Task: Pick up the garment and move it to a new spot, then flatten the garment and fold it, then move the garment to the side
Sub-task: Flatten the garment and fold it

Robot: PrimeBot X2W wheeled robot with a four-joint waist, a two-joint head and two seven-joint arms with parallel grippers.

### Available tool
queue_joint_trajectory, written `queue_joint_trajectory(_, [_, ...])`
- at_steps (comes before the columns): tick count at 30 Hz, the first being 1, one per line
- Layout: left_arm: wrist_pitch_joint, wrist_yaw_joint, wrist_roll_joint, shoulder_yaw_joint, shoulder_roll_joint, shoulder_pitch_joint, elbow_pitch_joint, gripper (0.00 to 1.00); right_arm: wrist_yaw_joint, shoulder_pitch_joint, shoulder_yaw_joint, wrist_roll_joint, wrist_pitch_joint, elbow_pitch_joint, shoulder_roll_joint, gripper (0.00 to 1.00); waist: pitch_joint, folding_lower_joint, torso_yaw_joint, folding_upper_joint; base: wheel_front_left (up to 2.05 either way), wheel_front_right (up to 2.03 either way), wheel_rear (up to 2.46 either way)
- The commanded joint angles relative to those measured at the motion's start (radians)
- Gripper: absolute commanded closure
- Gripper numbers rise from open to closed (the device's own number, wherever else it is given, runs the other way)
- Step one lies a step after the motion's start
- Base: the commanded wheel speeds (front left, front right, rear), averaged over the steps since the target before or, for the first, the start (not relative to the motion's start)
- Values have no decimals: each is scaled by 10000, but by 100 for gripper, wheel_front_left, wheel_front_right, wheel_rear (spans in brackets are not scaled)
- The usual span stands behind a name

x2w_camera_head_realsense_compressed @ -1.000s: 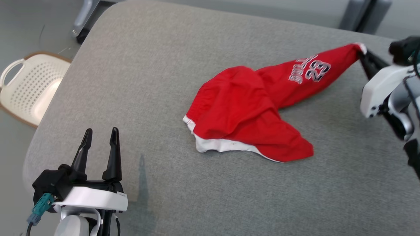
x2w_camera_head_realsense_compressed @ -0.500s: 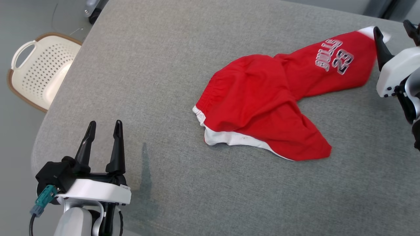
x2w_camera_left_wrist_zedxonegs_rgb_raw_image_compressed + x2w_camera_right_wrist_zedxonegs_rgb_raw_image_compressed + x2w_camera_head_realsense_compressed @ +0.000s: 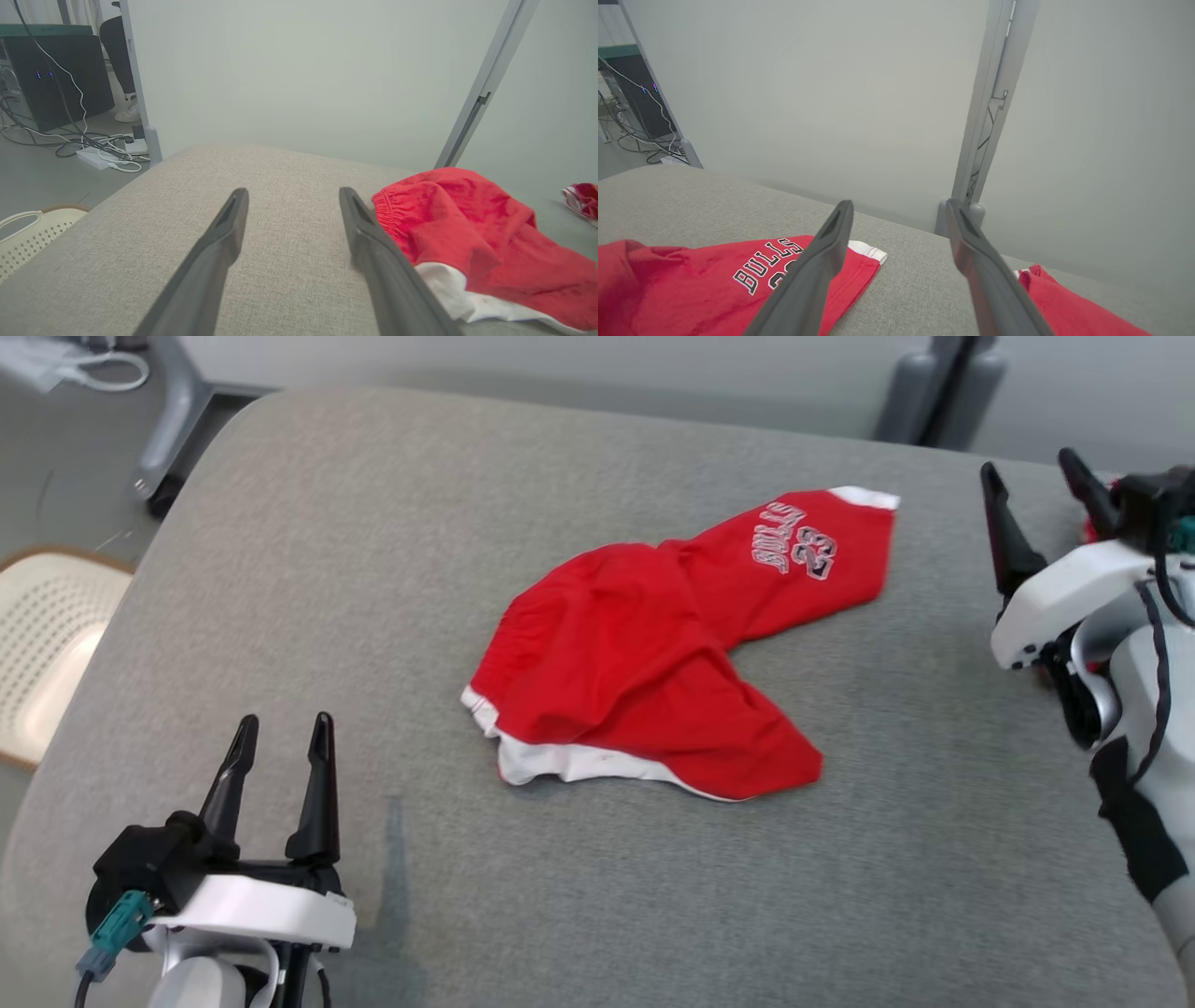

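At the far left a cream basket (image 3: pixel 47 644) sits on the floor, below the edge of the grey cushion (image 3: pixel 373 523). The left claw (image 3: pixel 286 721) hangs over the cushion's near left corner, its two fingers spread and nothing between them. In its wrist view only bare grey fabric shows in the gap.

The shorts (image 3: pixel 644 663) lie rumpled on the middle of the cushion, to the right of that claw and farther in, well apart from it. They are red with white trim. The gathered waistband faces left, and a strip of white shows along the near left edge. One leg points to the near right. The other runs to the far right, with "BULLS 23" printed on it and a white hem at its end.

The right claw (image 3: pixel 1027 462) is at the right edge, just past that hem, near it but not touching. Its fingers are also spread and hold nothing. In its wrist view the left finger crosses in front of the print, and the gap between the fingers shows the end of the leg with its white hem, and bare cushion beside it. A second red cloth (image 3: pixel 1064 303) lies farther right, beyond the right finger.
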Motion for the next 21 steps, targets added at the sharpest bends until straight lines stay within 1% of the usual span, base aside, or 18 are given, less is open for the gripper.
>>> queue_joint_trajectory(1, [-51,-13,35,79,135,99,-8,0,-1,536,-31,251,-63,-667,-64,0,-467,0,-571,0,0,0,0])
queue_joint_trajectory(3, [-51,-13,47,110,173,215,-8,0,-1,1054,-99,519,-63,-1365,-77,0,-598,0,-789,0,0,0,0])
queue_joint_trajectory(4, [-51,-13,47,110,173,215,-8,0,-1,1054,-99,519,-63,-1365,-77,0,-598,0,-789,0,0,0,0])
queue_joint_trajectory(8, [-51,-13,89,139,227,274,-23,0,-1,2179,-246,963,-47,-2745,-192,0,-788,0,-1098,0,0,0,0])
queue_joint_trajectory(12, [-51,-13,124,171,206,392,-38,0,1,3536,-855,1355,-49,-4259,-191,0,-900,0,-1229,0,0,0,0])
queue_joint_trajectory(17, [-51,-14,179,206,145,496,-84,0,1,5445,-1778,1558,-50,-6259,221,0,-1024,0,-1285,0,0,0,0])
queue_joint_trajectory(21, [-51,-14,207,320,84,645,-135,0,1,6614,-2061,1568,-50,-7454,515,0,-1106,0,-1403,0,0,0,0])
